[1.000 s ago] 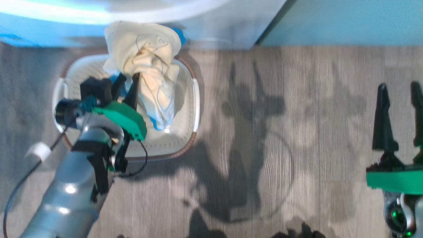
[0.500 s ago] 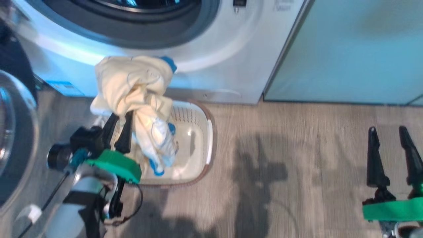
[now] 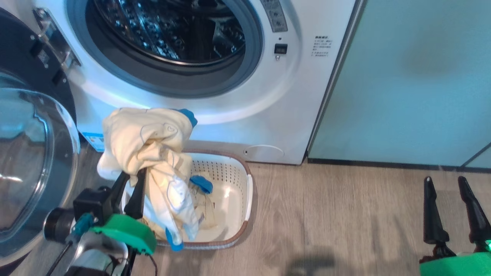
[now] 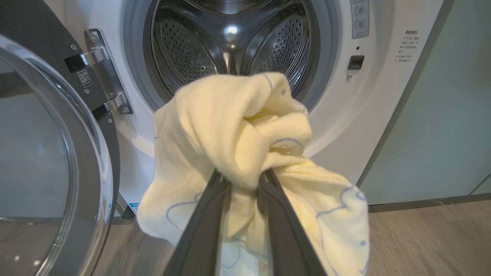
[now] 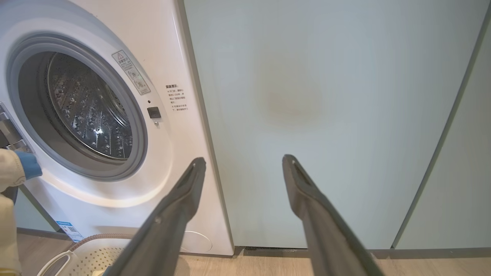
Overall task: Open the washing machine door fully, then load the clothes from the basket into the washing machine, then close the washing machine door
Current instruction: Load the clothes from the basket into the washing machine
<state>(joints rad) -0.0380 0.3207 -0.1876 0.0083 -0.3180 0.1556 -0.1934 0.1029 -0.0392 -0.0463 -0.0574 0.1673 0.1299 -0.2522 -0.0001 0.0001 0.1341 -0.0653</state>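
Observation:
My left gripper (image 3: pixel 132 175) is shut on the clothes (image 3: pixel 147 134), a pale yellow-cream bundle with blue patches, held above the cream basket (image 3: pixel 245 184). In the left wrist view the clothes (image 4: pixel 238 122) bulge out between the two fingers (image 4: pixel 209 214), in front of the steel drum (image 4: pixel 230 34). The washing machine (image 3: pixel 291 99) stands straight ahead. Its door (image 3: pixel 23 161) is swung wide open at the left, glass bowl facing out. More pale fabric lies in the basket's bottom. My right gripper (image 3: pixel 445 183) hangs open at the lower right, over the floor, holding nothing.
Pale green cabinet panels (image 3: pixel 406 84) stand to the right of the machine. Wood-look floor (image 3: pixel 337 222) stretches between the basket and my right gripper. The door's hinge (image 4: pixel 99 73) is at the drum's left edge. The basket's rim (image 5: pixel 69 257) shows low in the right wrist view.
The head camera has tilted up, bringing the drum and the open door into view. My left gripper has lifted the bundle higher above the basket. The right gripper keeps its wide opening.

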